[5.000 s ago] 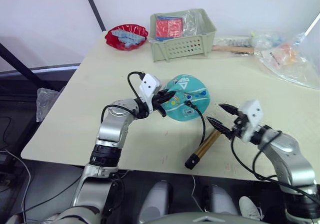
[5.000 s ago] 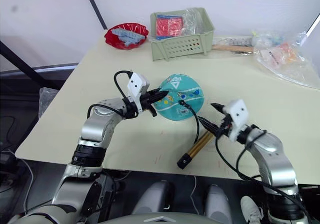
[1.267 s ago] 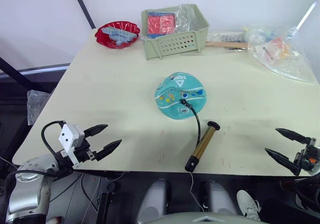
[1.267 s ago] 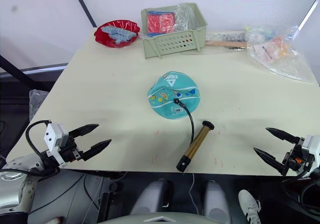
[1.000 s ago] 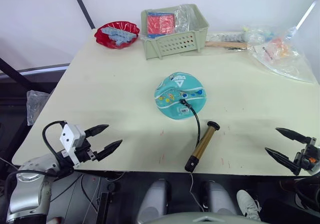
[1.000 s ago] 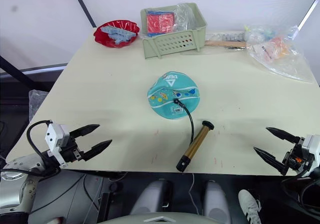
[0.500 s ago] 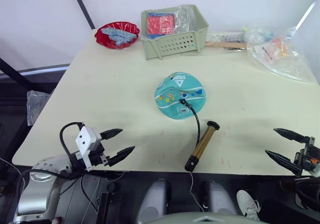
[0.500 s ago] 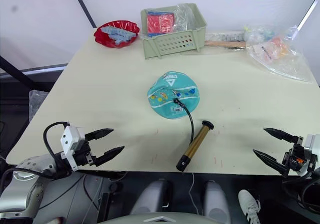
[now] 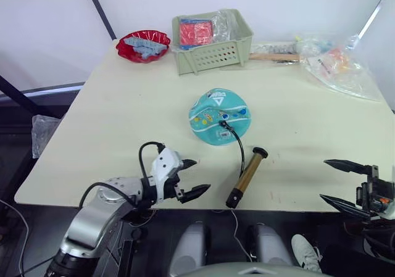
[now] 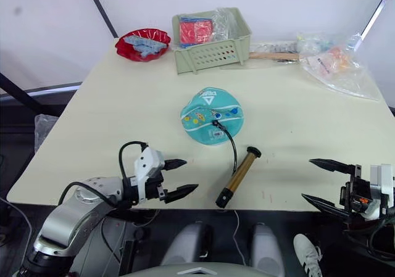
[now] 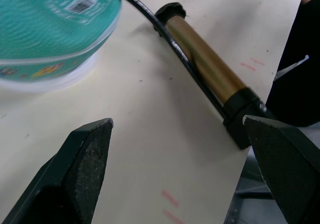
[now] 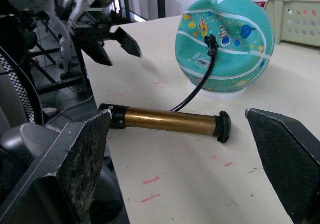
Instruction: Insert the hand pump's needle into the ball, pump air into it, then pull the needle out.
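Centrally on the pale, matte tabletop [image 9: 123, 123] sits the ball [image 9: 218, 116] — a teal rubber sphere printed with small cartoon figures and a barcode label, resting on a white ring. Plugged into its upper face is the needle [image 10: 215, 124], a small black fitting from which a thin, glossy black hose [image 9: 239, 148] curves down to the hand pump [image 9: 246, 177]. That pump lies flat near the front edge of the tabletop, just in front of the ball: a smooth gold-bronze metal barrel with black caps at both ends.

The left pincer [image 9: 190, 178] hovers at the front edge, near the pump's foot end, its two black pointed fingers spread wide and empty. The right pincer [image 10: 323, 181] hangs off the front right corner, well apart from the pump — fingers likewise splayed wide, holding nothing.

At the back stand a glossy red bowl [image 9: 142, 45] with blue pieces, a pale-green perforated plastic basket [image 9: 212, 35] and crinkled clear plastic bags [image 9: 336, 64].
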